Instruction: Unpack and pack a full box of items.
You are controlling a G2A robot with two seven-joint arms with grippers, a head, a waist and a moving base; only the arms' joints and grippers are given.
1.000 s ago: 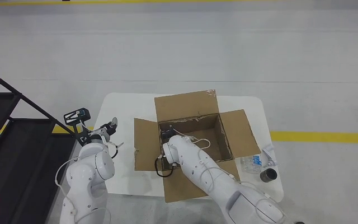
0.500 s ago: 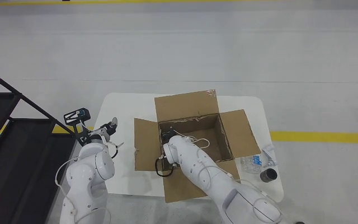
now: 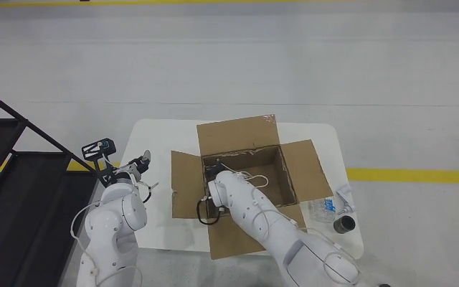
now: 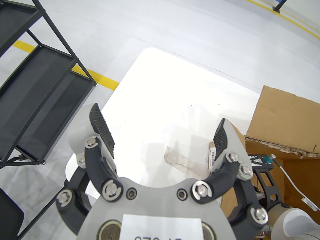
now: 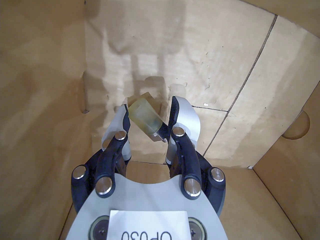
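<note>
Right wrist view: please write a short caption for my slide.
Right gripper inside the cardboard box, closed on a small yellowish cylinder.

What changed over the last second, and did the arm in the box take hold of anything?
The right arm, reaching into the cardboard box, edged slightly toward the robot's left. The right gripper has its fingers shut on a small yellowish cylinder; the earlier pictures do not show when it gripped. The left gripper, open over the table, the bottle and the cup stayed put.
</note>
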